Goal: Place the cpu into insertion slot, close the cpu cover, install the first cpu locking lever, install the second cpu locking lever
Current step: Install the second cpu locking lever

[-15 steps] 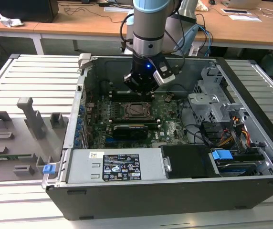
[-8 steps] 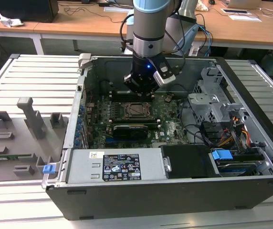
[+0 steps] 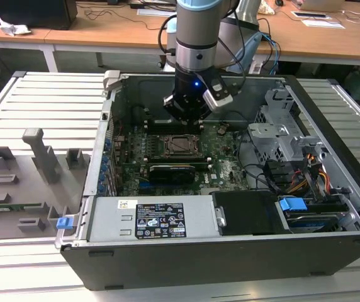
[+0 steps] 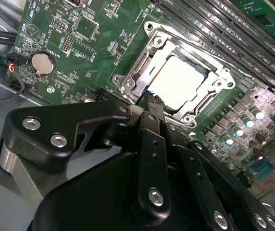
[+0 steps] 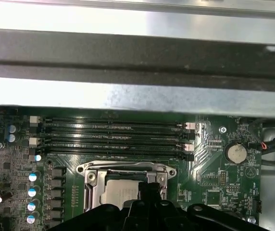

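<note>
The cpu (image 4: 178, 82) lies flat in the insertion slot (image 4: 128, 84), its silver-grey top showing through the window of the cpu cover (image 4: 157, 44), which lies down over it. My gripper (image 4: 152, 99) is shut with nothing held. Its tips hang just above the socket's edge, at one side of the frame. In the first wrist view the gripper (image 5: 149, 186) overlaps the cpu (image 5: 119, 193) and the cover's rim (image 5: 125, 167). In the exterior view the gripper (image 3: 189, 123) hovers over the socket (image 3: 181, 145) inside the open computer case.
Long black memory slots (image 5: 113, 134) run beside the socket. A black expansion card (image 3: 170, 170) sits in front of it. The case wall (image 5: 137, 57) rises behind the board. A drive cage (image 3: 281, 135) and cables (image 3: 312, 179) fill the exterior view's right. A grey fixture tray (image 3: 22, 182) lies outside the case.
</note>
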`<state>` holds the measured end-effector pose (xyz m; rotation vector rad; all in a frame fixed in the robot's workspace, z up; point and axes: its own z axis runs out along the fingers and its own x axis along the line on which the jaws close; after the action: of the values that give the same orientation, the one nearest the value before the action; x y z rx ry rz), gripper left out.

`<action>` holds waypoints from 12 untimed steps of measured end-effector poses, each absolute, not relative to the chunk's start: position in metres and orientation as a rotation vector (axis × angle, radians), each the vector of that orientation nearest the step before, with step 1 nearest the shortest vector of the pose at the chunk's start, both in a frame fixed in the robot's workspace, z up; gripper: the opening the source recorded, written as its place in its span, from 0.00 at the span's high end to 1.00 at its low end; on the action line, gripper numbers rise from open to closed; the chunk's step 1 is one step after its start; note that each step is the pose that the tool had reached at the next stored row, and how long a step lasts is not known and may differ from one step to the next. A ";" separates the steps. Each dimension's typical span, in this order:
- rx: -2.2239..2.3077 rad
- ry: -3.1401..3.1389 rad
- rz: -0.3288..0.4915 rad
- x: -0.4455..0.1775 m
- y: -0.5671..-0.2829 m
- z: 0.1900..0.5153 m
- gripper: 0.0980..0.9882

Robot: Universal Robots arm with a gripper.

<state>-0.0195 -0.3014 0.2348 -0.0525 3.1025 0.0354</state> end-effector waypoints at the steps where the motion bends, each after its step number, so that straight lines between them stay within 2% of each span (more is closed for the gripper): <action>1: -0.053 3.102 0.034 -0.019 -0.303 0.235 0.99; 12: -0.053 3.103 0.027 -0.019 -0.318 0.234 0.99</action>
<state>-0.0195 -0.3177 0.2337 -0.0527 3.1027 0.0275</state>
